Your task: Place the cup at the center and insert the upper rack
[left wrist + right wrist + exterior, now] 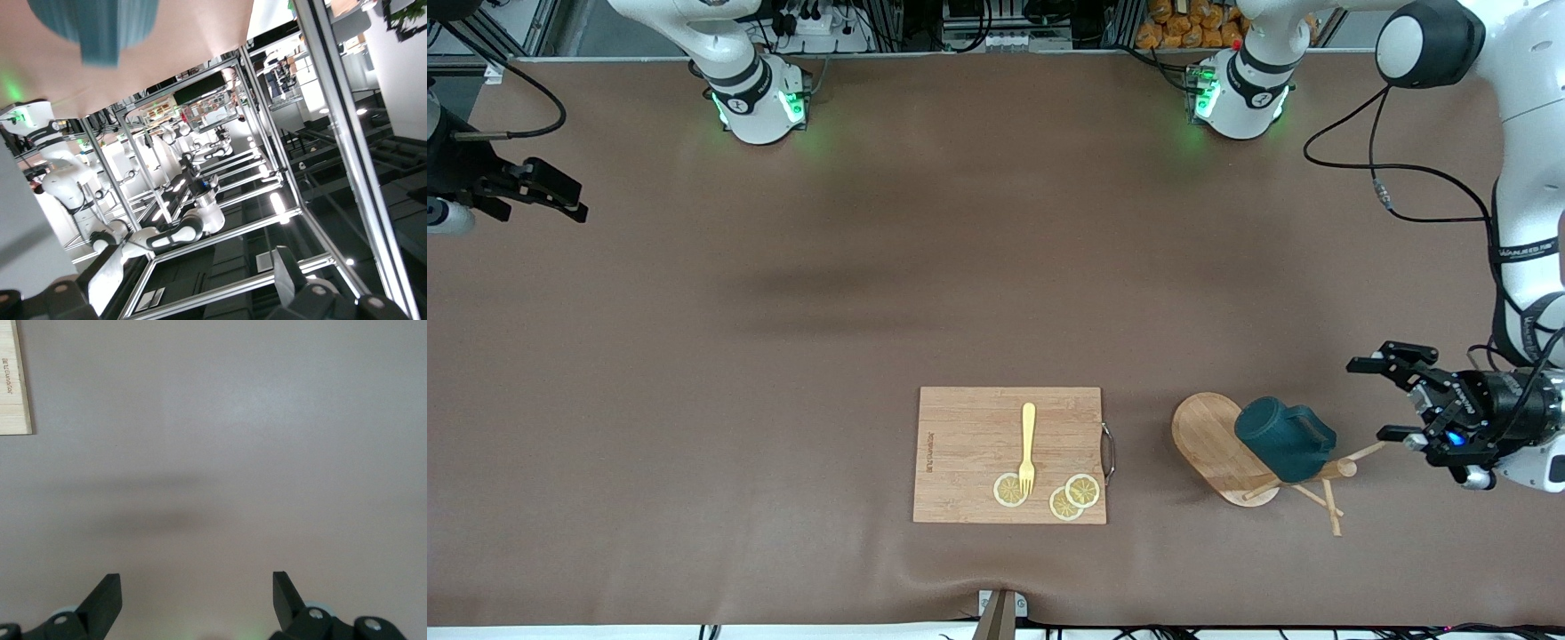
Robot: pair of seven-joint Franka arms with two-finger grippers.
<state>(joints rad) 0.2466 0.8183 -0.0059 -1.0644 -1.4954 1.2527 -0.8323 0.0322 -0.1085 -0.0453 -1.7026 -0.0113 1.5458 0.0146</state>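
Left gripper [1376,398] was seen wide open, empty, at 3 o'clock of the cup [1285,437]. Cup hung on the upper rack [1223,444]. Right gripper [547,194] waited, spread wide. Cup best gripped across its body, lifted clear of pegs.

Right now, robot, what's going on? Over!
Left hand open beside upright light wooden mug tree. Right hand open, waiting at its table end. Dark teal mug resting on the tree.
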